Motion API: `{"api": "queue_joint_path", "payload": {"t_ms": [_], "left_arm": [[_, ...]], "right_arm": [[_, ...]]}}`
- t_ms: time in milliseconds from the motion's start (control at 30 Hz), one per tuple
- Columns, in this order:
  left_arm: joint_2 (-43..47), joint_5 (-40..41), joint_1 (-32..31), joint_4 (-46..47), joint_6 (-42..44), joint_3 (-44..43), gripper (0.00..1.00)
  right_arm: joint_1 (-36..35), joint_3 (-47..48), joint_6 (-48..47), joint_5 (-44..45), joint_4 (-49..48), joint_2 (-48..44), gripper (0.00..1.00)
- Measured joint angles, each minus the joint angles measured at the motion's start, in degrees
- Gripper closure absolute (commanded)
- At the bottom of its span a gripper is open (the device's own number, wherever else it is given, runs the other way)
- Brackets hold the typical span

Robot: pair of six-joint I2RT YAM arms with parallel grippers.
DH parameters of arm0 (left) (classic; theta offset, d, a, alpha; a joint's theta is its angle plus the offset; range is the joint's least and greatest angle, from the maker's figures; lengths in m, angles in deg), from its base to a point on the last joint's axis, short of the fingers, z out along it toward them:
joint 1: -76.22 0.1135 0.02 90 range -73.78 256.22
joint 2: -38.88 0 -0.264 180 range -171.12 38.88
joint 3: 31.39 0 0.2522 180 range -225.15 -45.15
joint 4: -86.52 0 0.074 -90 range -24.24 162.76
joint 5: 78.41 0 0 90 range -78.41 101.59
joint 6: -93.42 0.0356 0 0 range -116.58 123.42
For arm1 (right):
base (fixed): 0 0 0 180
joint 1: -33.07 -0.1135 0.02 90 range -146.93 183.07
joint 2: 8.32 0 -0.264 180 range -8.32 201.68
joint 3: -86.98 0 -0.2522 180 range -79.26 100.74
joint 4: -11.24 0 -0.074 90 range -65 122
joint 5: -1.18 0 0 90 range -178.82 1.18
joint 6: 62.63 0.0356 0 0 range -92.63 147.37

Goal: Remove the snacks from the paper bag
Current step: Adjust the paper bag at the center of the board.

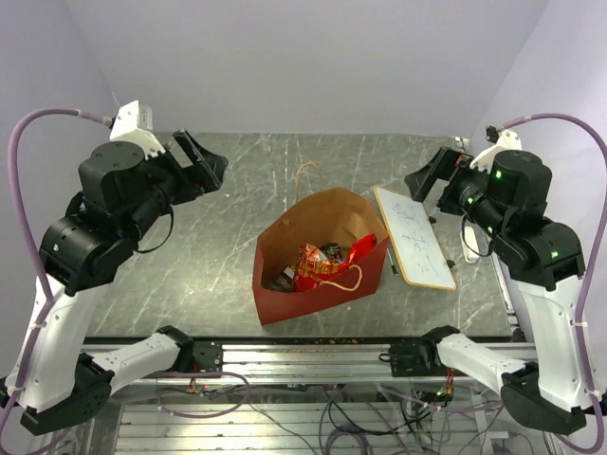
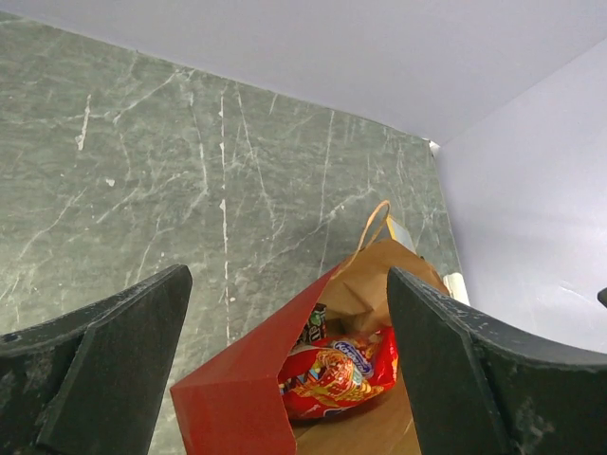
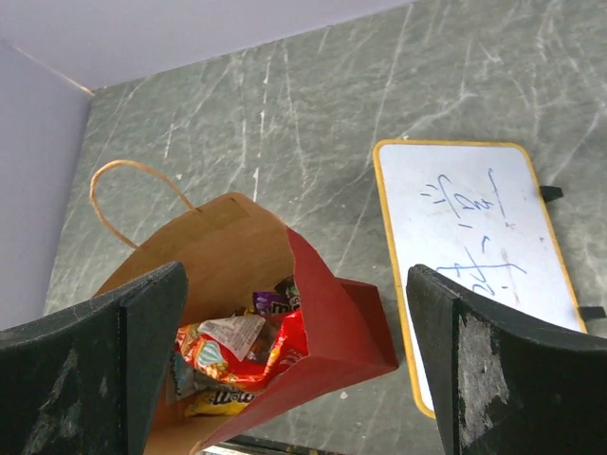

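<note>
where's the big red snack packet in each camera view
Top external: red packet inside the paper bag, centre of view.
Left wrist: red packet bottom centre, in the bag's open mouth.
Right wrist: red packet lower left, inside the bag.
Shared landmark: the paper bag, red outside, brown inside.

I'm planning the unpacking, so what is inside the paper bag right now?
Inside the paper bag lie a large red packet, a small yellow packet and a few dark wrappers. Whatever sits beneath them or behind the bag's red wall is hidden.
</note>
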Motion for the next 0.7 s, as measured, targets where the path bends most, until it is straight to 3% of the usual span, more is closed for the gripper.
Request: {"api": "queue_joint_path", "payload": {"t_ms": [333, 700], "left_arm": [[-3.87, -9.46, 5.81, 1.16, -0.7, 0.0, 0.06], [-12.0, -29.77, 8.46, 11.06, -3.34, 2.71, 0.06]], "right_arm": [[4.57, 3.69, 0.02, -0.46, 5.99, 0.79, 0.0], [6.6, -0.92, 2.69, -6.58, 2.47, 0.72, 0.0]]}}
